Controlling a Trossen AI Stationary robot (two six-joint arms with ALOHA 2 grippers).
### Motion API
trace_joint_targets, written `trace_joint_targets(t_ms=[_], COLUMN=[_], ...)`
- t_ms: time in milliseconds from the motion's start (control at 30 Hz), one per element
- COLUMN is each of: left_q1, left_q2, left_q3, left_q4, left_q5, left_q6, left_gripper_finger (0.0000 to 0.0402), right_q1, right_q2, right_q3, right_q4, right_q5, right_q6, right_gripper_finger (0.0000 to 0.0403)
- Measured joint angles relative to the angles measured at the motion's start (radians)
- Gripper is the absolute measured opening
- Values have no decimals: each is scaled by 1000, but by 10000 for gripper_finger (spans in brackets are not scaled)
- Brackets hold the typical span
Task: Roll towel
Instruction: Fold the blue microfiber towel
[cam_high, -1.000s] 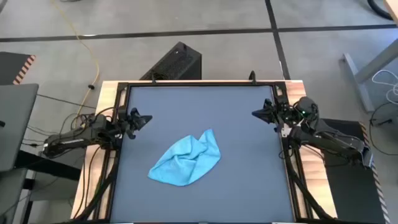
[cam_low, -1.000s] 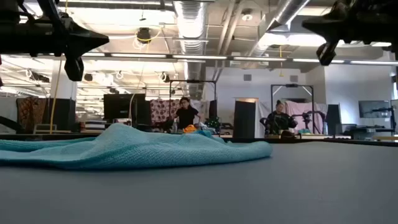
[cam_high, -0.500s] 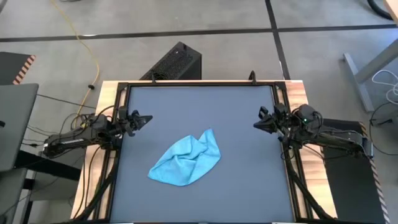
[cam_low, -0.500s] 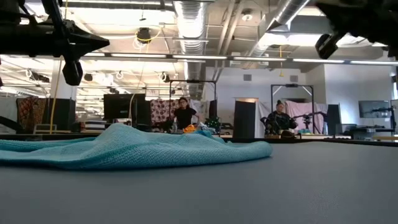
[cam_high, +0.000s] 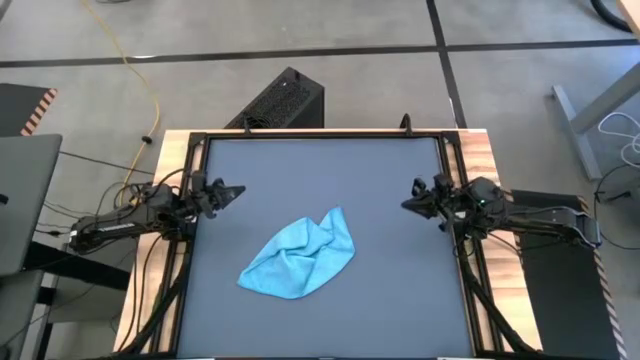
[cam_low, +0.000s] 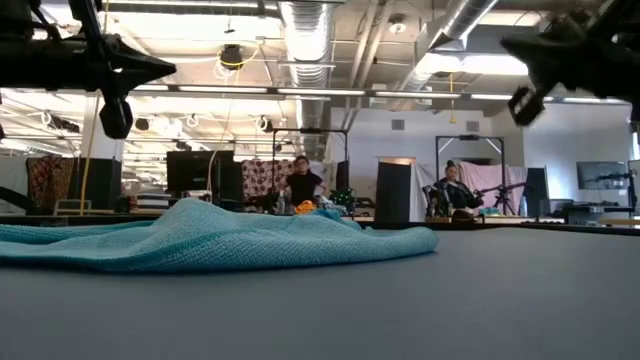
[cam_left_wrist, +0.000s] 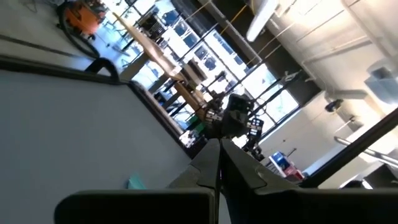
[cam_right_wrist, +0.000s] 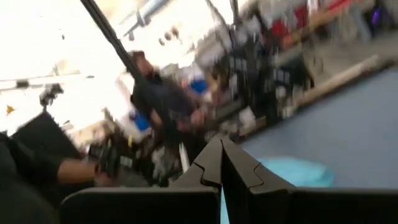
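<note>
The sky-blue towel (cam_high: 300, 258) lies crumpled on the dark grey tabletop (cam_high: 380, 290), left of centre; in the low view it is a low rumpled heap (cam_low: 200, 238). A bit of it shows in the right wrist view (cam_right_wrist: 292, 171). My left gripper (cam_high: 236, 189) is shut and hovers at the table's left edge, clear of the towel. My right gripper (cam_high: 408, 204) is shut and hovers at the table's right edge, above the table.
A black frame (cam_high: 320, 135) rims the table. A black box (cam_high: 285, 100) stands on the floor beyond the far edge. People (cam_low: 298, 185) sit in the room behind the table. Bare tabletop lies right of the towel and near the front.
My right gripper has moved toward the table's near edge and a little toward the towel, staying shut. The towel has not moved.
</note>
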Motion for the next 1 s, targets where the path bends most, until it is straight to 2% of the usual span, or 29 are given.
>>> trace_joint_targets(t_ms=[100,233,367,533,700,867,1000], left_q1=[0,0,0,0,0,0,0], left_q2=[0,0,0,0,20,65,85], left_q3=[0,0,0,2,78,185,208], left_q4=[106,243,271,267,213,30,-61], left_q5=[8,29,35,74,89,89,78], left_q6=[63,172,206,203,273,357,342], left_gripper_finger=[0,0,0,0,0,0,0], right_q1=[0,0,-2,-28,-55,-67,-72], right_q2=[-1,3,24,64,93,118,125], right_q3=[50,152,259,364,380,380,382], right_q4=[66,48,-66,-247,-325,-268,-243], right_q5=[56,114,165,169,169,169,169], right_q6=[-54,-171,-282,-339,-339,-338,-338], right_gripper_finger=[24,24,24,24,24,24,24])
